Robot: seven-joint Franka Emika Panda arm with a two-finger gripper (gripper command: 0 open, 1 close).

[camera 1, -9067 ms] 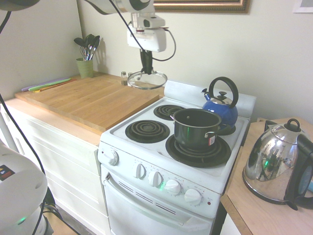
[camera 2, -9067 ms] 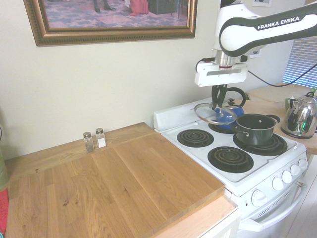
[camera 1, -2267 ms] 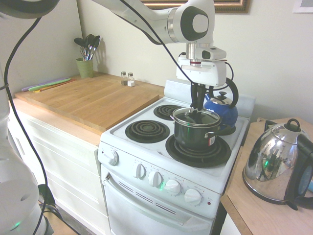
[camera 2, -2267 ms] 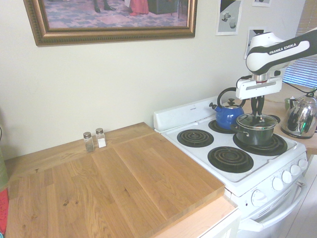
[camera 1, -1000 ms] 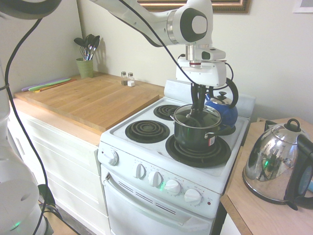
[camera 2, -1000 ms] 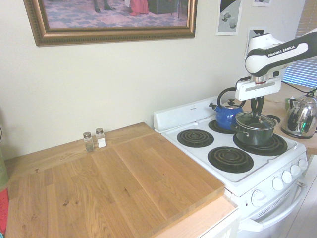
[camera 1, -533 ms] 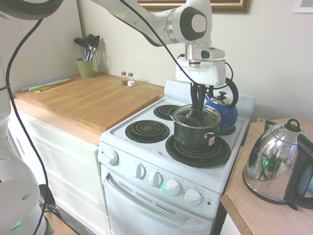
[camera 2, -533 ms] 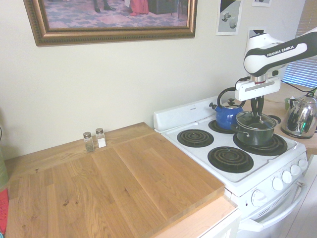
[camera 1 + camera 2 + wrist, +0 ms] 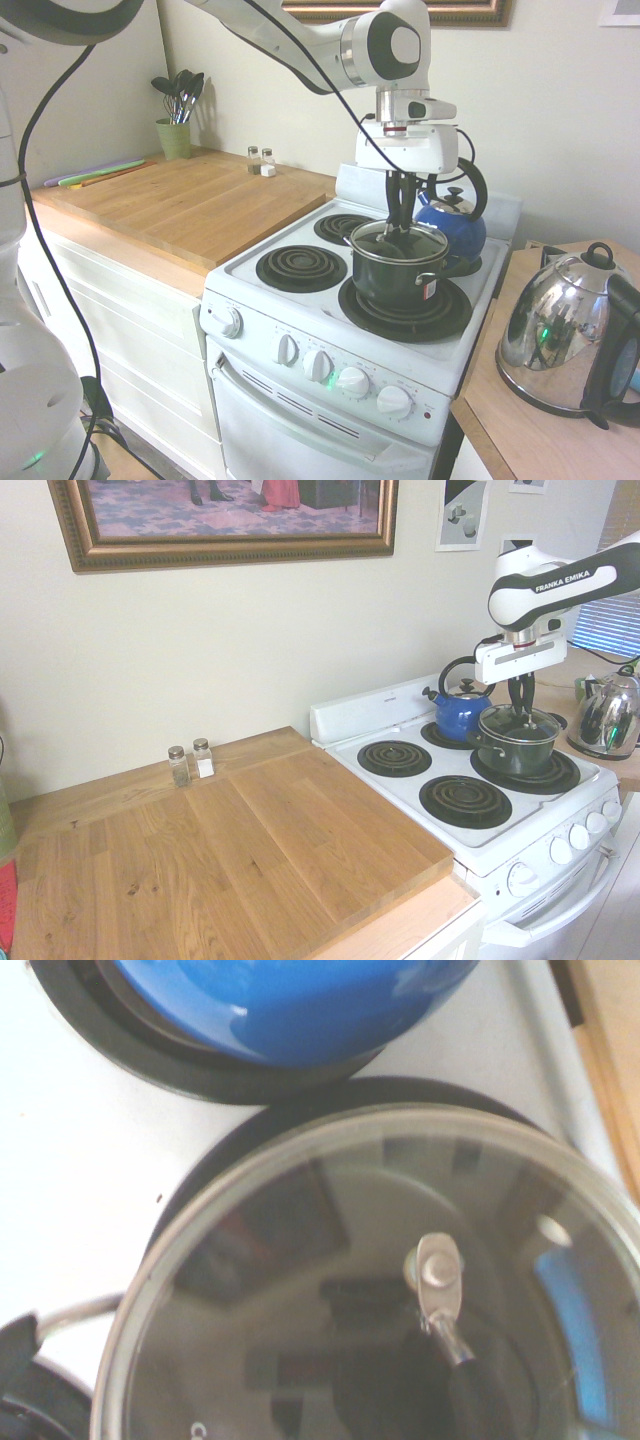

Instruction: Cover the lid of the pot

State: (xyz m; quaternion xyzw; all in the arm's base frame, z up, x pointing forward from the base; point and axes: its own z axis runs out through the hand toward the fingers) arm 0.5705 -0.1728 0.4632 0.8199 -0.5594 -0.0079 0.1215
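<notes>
**Observer:** Start with the big things. Where does everything sit?

**Me:** The stove (image 9: 300, 305) carries it all. The pot (image 9: 398, 276) stands on the burner at the stove's front corner nearest the chrome kettle (image 9: 560, 340), which is on the counter beside the stove. The blue kettle (image 9: 452, 215) sits on the burner at the back edge, just behind the pot.

**Observer:** And the lid?

**Me:** The lid (image 9: 398, 243) rests on or just above the pot's rim, roughly level in both outside views. I cannot tell if the rim is seated all the way round. In the wrist view the glass (image 9: 330, 1300) covers the pot's mouth, with the blue kettle close beside it.

**Observer:** Your jaws?

**Me:** My gripper (image 9: 519, 712) points steeply down and is clamped tight on the lid's knob (image 9: 438, 1270).

**Observer:** So how do you finish well?

**Me:** I judge the step to be settling and letting go. I should lower straight until the metal rim sits evenly on the pot, keep the lid flat so no edge rides up, then part my jaws gently and rise straight up. A sideways drag could skew the lid or nudge the pot toward the blue kettle
</notes>
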